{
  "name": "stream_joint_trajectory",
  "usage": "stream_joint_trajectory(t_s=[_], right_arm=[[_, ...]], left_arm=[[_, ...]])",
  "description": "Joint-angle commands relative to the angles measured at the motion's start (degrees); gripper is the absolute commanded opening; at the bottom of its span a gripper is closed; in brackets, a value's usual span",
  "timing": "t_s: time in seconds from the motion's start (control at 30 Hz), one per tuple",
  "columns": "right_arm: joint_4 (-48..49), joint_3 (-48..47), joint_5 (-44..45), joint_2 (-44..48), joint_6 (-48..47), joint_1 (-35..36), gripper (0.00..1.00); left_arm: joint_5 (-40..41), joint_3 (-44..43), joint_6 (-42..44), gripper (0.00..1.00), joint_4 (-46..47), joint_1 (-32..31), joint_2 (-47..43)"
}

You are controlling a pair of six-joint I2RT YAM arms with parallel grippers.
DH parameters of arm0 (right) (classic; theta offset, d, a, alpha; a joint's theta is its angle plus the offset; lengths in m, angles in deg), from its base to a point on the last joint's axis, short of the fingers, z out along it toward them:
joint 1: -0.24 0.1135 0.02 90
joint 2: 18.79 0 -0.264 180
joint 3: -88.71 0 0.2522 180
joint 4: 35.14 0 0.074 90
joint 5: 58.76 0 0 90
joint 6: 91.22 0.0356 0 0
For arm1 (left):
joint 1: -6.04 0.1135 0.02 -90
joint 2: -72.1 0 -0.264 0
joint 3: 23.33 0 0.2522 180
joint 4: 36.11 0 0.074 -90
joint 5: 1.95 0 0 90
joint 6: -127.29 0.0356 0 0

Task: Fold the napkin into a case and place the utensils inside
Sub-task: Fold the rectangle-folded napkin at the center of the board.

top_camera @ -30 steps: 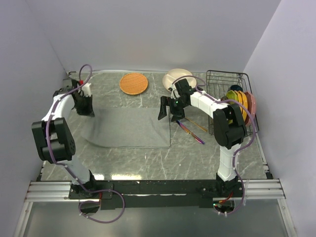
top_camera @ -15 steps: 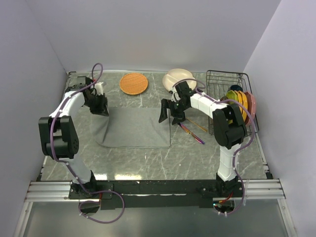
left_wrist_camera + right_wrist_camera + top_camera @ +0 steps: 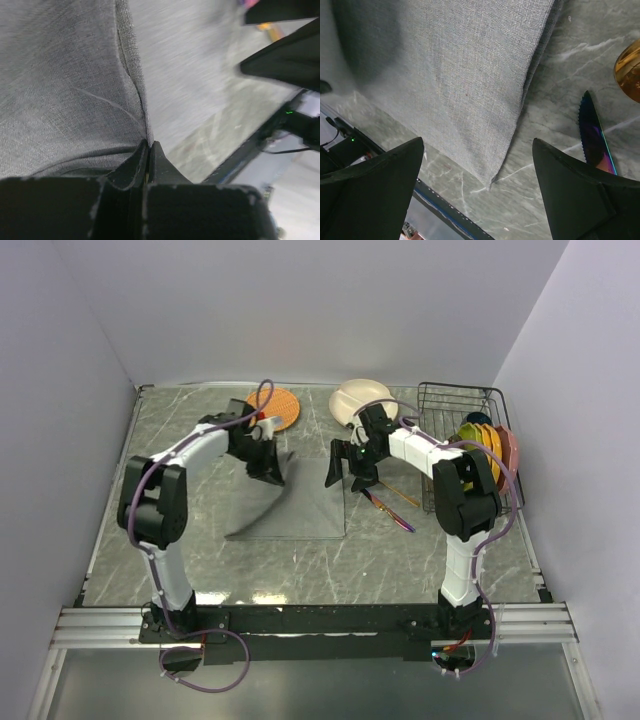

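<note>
The grey napkin [image 3: 300,510] lies on the marble table, its left part lifted and folding over to the right. My left gripper [image 3: 268,470] is shut on the napkin's edge [image 3: 135,95] and holds it above the cloth. My right gripper [image 3: 347,472] is open and empty, hovering over the napkin's right edge. The purple knife [image 3: 388,510] and the gold spoon [image 3: 400,495] lie on the table right of the napkin. In the right wrist view the knife's serrated blade [image 3: 592,132] and part of the spoon's bowl [image 3: 630,70] show.
A round orange woven mat [image 3: 285,405] lies at the back, partly behind the left arm. A cream plate [image 3: 358,397] sits at the back centre. A black wire rack [image 3: 470,440] with coloured plates stands at the right.
My left gripper has carried the napkin's left edge far to the right, folding the cloth over itself. The right gripper has stayed almost still.
</note>
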Motion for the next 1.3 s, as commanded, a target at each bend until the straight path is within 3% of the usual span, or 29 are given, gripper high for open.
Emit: stream_joint_trajectory(t_s=[0.0,0.3,0.5,0.6,0.63,0.73,0.8,0.9,1.03,1.1,1.27], right_arm=[[-1.1,0.4,0.0,3.0,-0.8,-0.8,0.96],[-1.2,1.2,0.1,3.2,-0.6,-0.9,0.95],[-0.8,1.3,0.3,2.9,-0.2,-1.0,0.94],[-0.8,0.8,0.7,3.0,0.0,-1.0,0.94],[-1.0,0.7,0.8,3.0,-0.2,-1.0,0.94],[-1.4,0.2,1.0,3.2,-0.7,-1.1,0.94],[-1.6,0.2,1.3,3.8,-1.3,-1.4,0.94],[-1.7,0.7,1.3,4.6,-2.4,-1.9,0.94],[-0.8,0.5,0.8,3.9,-2.0,-1.9,0.9],[-0.4,-0.1,0.2,3.2,-1.5,-1.9,0.86],[-0.4,-2.1,0.0,1.8,-1.4,-1.9,0.74]], left_arm=[[-6.4,-3.3,-9.8,0.01,7.4,-4.1,2.9],[-7.6,-1.5,-21.2,0.09,19.6,-10.0,6.5],[-4.2,-1.6,-28.5,0.05,26.7,-10.0,7.7],[-4.4,-2.9,-27.8,0.32,25.4,-10.0,8.4],[-4.2,-3.2,-27.1,0.52,24.3,-10.0,8.4],[-6.7,-0.8,-24.9,0.66,23.4,-7.7,4.7],[-9.0,2.8,-24.8,0.7,24.8,-5.0,1.5],[-7.1,4.2,-18.5,0.7,22.0,2.4,-4.0],[4.2,4.6,-5.5,0.67,6.9,5.7,-6.9],[7.9,6.8,-1.7,0.67,4.1,6.9,-7.2],[6.1,10.2,1.8,0.62,0.0,7.9,-5.7]])
